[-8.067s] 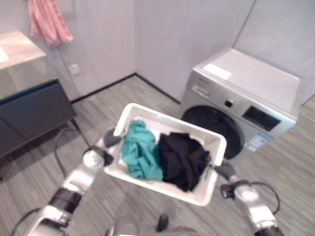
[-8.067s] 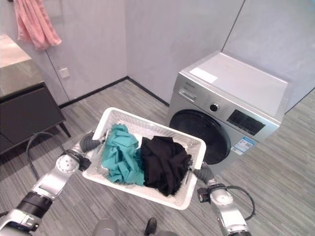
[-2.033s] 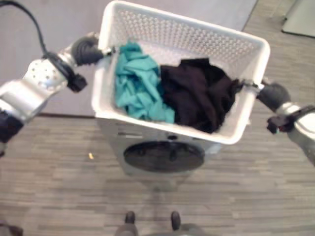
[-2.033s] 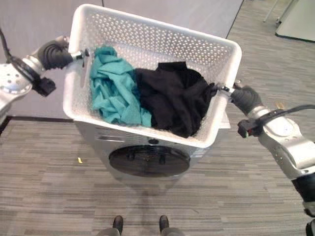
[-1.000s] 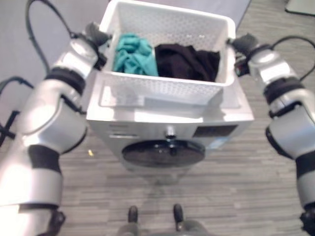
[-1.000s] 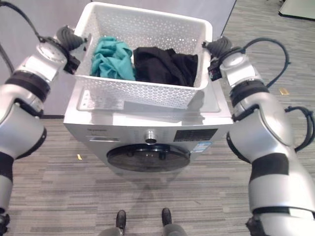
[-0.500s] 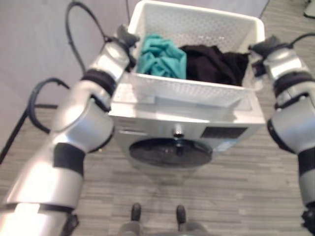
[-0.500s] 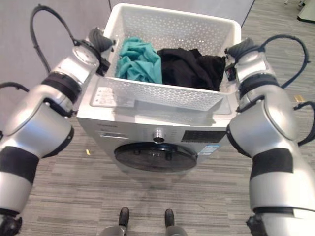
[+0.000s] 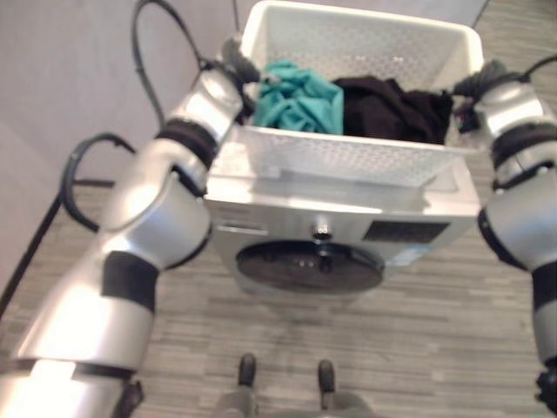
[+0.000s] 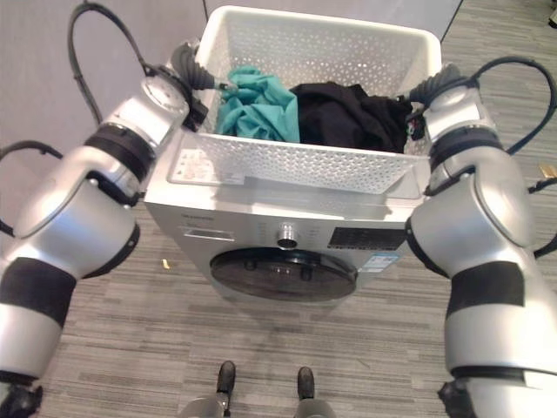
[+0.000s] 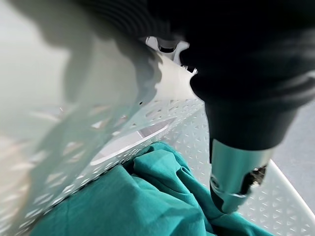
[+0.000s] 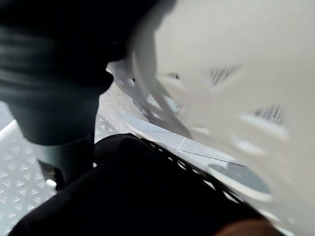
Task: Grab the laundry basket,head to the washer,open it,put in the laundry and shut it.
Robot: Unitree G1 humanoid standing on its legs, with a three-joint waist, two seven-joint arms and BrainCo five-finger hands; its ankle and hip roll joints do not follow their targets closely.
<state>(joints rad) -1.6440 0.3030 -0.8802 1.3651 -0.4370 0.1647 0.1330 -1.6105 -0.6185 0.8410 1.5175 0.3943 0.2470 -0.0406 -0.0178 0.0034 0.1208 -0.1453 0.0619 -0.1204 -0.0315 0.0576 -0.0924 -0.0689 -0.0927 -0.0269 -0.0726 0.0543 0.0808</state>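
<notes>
Fingers of left hand [image 10: 193,66] and right hand [image 10: 438,83] spread open at end rims of laundry basket [image 10: 296,163]. Basket sits atop washer [image 10: 261,226], door shut. Teal cloth [image 10: 258,106], black cloth [image 10: 348,113] inside: soft, light. Basket stiff; grip by rims.

The white basket [image 10: 287,161] sits on top of the washer [image 10: 261,228], whose round door [image 10: 283,272] is closed; in the basket a teal cloth [image 10: 258,109] lies beside a black cloth [image 10: 348,113]; the left hand [image 10: 193,71] is open at the basket's left end and the right hand [image 10: 432,87] at its right end; striped grey floor [image 10: 130,348] lies below.
</notes>
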